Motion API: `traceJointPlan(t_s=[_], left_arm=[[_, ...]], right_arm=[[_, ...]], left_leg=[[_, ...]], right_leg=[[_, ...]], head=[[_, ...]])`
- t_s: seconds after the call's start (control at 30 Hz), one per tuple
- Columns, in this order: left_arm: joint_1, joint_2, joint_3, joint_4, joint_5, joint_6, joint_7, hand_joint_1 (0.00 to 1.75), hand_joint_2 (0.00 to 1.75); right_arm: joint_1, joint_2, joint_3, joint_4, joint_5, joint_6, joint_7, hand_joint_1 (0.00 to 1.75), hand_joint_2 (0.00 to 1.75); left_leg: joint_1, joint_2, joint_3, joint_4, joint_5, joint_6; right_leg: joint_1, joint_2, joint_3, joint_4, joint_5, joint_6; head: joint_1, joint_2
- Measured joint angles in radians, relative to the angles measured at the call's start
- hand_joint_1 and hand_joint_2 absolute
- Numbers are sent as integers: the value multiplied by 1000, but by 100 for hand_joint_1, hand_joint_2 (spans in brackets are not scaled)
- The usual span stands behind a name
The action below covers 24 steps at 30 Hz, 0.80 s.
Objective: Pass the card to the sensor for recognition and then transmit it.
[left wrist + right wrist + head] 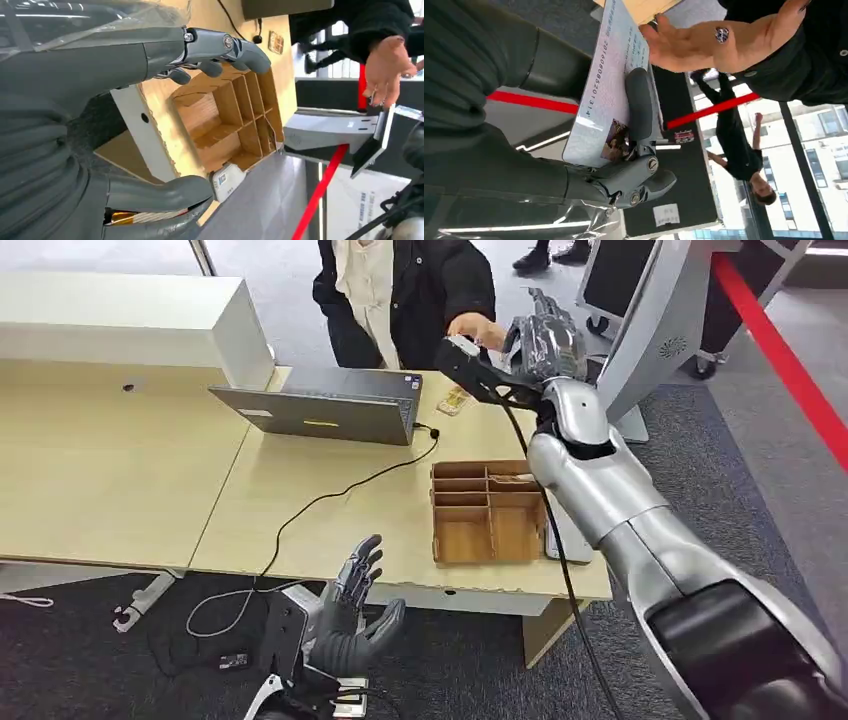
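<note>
Two hands apart: right hand raised past the far table edge, pinching a pale card flat under one finger, a person's open palm just beyond the card's far end. Left hand held above table height before the near table edge, fingers spread, holding nothing, open carpet around it, wooden divider tray well ahead.

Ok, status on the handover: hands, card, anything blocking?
Right hand grips the card, raised toward the person's open hand. Left hand open, above table height by the table edge. Nothing between card and person.
</note>
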Motion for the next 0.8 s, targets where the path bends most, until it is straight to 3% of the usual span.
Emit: traceJointPlan(t_s=[0.47, 0.5, 0.53, 0.8], left_arm=[[1, 0, 0, 0, -17, -40, 21, 0, 175], [1, 0, 0, 0, -17, -40, 24, 0, 175], [1, 1, 0, 0, -17, -40, 26, 0, 175], [0, 5, 0, -1, -16, -40, 48, 0, 175]], right_arm=[[-49, 22, 29, 137, -38, -6, 36, 171, 175], [-51, 22, 31, 146, -40, -6, 36, 134, 175], [-52, 22, 33, 154, -43, -6, 36, 0, 175], [-51, 22, 43, 187, -47, -24, 44, 0, 175]], left_leg=[[0, 0, 0, 0, 0, 0], [0, 0, 0, 0, 0, 0], [0, 0, 0, 0, 0, 0], [0, 0, 0, 0, 0, 0]], right_leg=[[0, 0, 0, 0, 0, 0], [0, 0, 0, 0, 0, 0], [0, 0, 0, 0, 0, 0], [0, 0, 0, 0, 0, 0]], head=[[0, 0], [0, 0], [0, 0], [0, 0]])
